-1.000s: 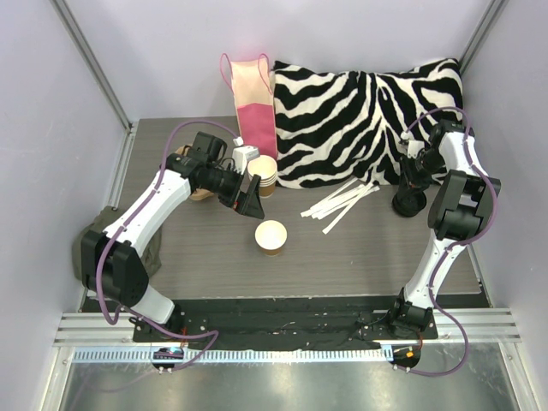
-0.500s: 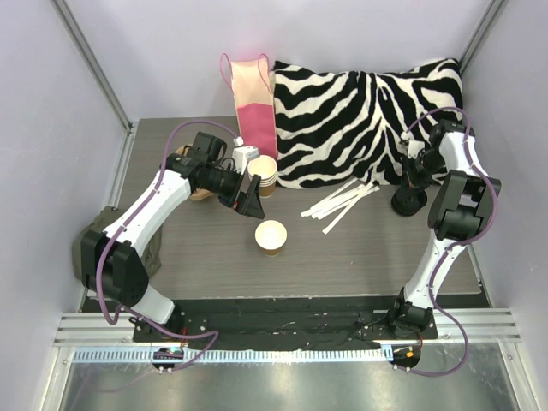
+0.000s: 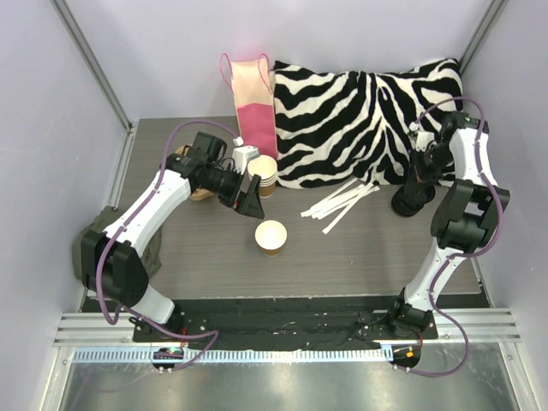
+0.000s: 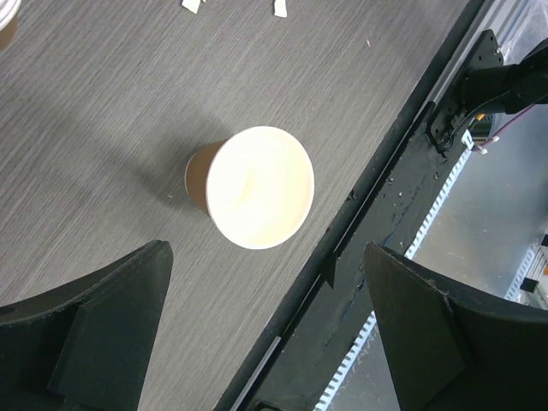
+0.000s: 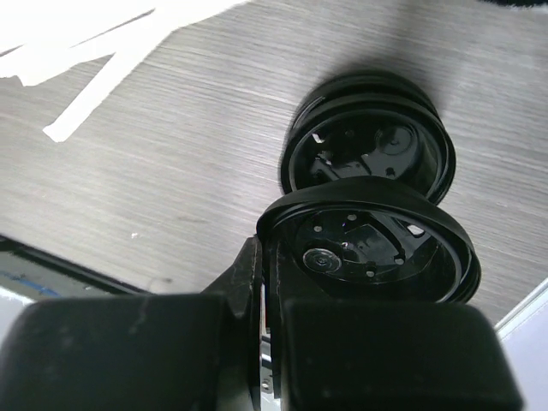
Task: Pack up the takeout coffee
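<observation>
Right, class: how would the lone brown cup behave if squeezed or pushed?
The brown cup looks empty, so probably light and easily slid. Its thin paper wall would likely crush if squeezed hard. Narrower base: may tip.

cup stack (image 3: 265, 174) part hid by L gripper (image 3: 250, 199) | carrier (image 3: 183, 157) mostly behind L arm (image 3: 158, 202)

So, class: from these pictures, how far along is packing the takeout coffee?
No cup looks packed: the brown cup stands open on the table, other cups stacked beside the pink bag. In hand: the right gripper pinches a black lid above the lid stack; the left gripper hangs open, aimed at the brown cup. Left: lidding, packing.
</observation>
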